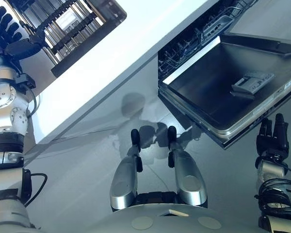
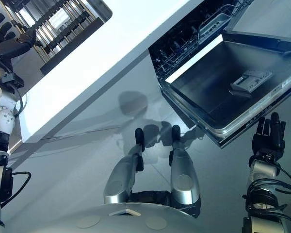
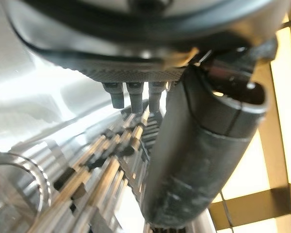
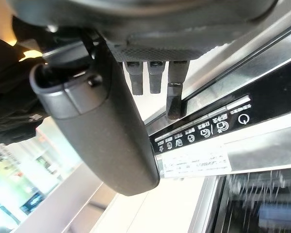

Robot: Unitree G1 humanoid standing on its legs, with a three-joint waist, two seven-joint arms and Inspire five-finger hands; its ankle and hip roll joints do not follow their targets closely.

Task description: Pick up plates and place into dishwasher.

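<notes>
A dish rack of metal tines stands at the back of the white counter. I can make out no plate in it; a round shiny rim shows beside the tines. My left hand hovers at the rack's left end, fingers straight and empty. The dishwasher door hangs open at the right, with the wire basket behind it. My right hand is just below the door's front edge, open and holding nothing. Its fingers point at the door's control strip.
A grey detergent dispenser sits in the middle of the door's inner face. The counter's edge runs diagonally between the rack and the dishwasher. Grey floor lies below the counter.
</notes>
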